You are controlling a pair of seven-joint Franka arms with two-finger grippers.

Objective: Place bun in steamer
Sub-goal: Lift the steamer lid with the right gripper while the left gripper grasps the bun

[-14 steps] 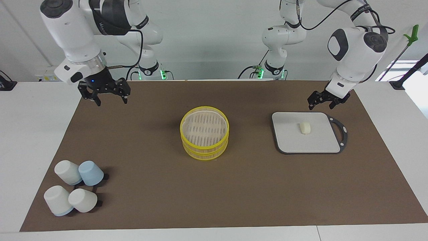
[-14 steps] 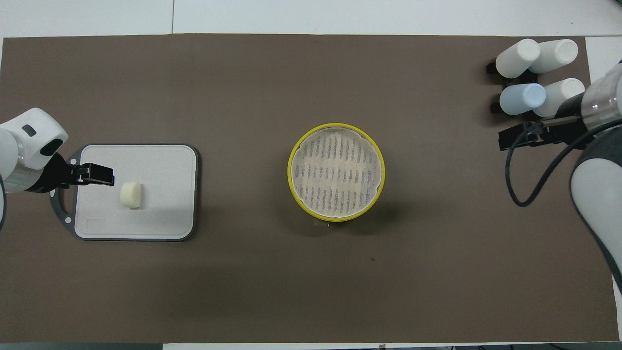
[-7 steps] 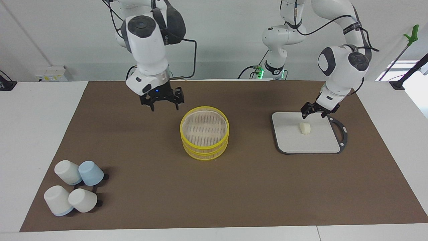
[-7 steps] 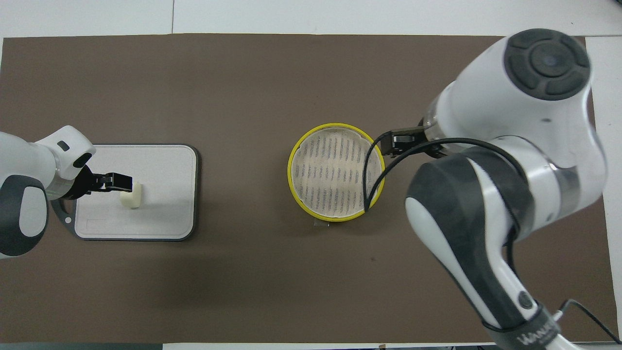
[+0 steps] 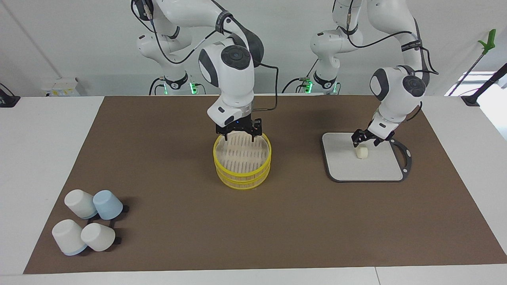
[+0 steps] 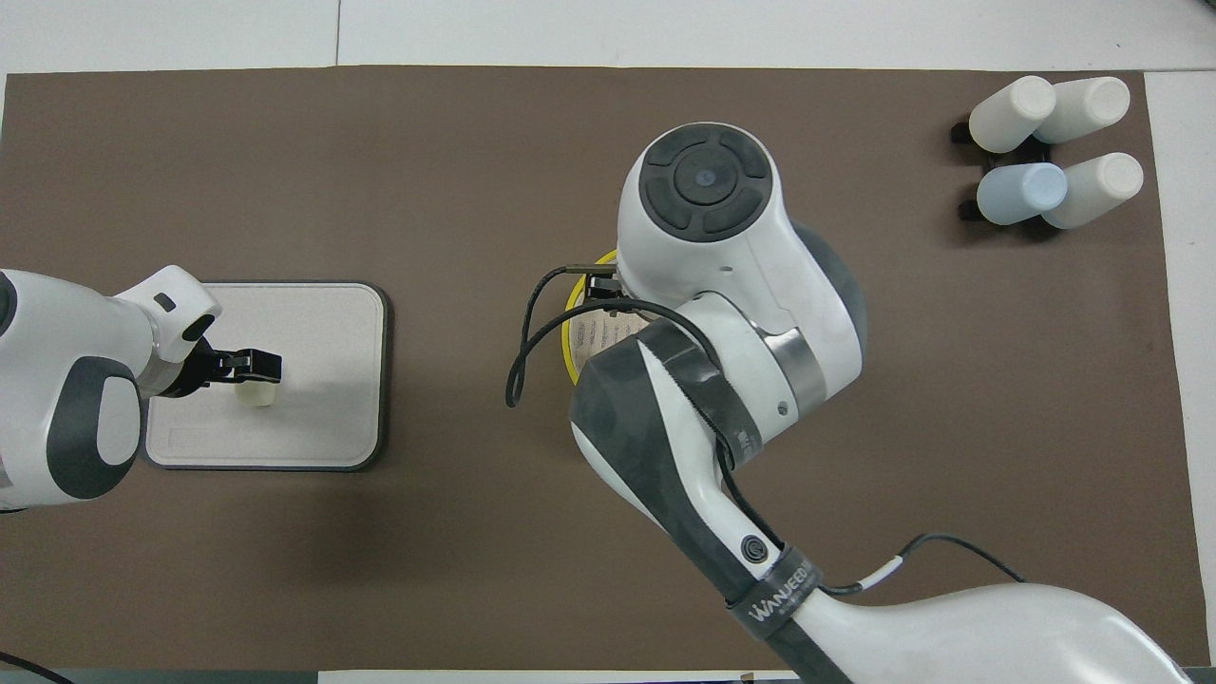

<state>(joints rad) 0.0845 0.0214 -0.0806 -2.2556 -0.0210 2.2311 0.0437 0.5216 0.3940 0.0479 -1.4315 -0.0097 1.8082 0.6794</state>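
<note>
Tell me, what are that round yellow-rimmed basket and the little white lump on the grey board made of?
The steamer looks like pale woven bamboo, matte, with slatted gaps showing through its top; its glossy yellow rims may be plastic or painted. The bun looks like soft, matte, cream dough, though a foam or rubber replica cannot be ruled out. The board seems smooth plastic with a darker rubbery edge.

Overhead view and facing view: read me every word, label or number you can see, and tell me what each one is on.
"WANJEED", or close to it, last letters unsure: white print on the black strap around the right arm.
Print on the black band around the left arm, facing view: too small to read.
On the steamer, grey board and cups: no text seen.
</note>
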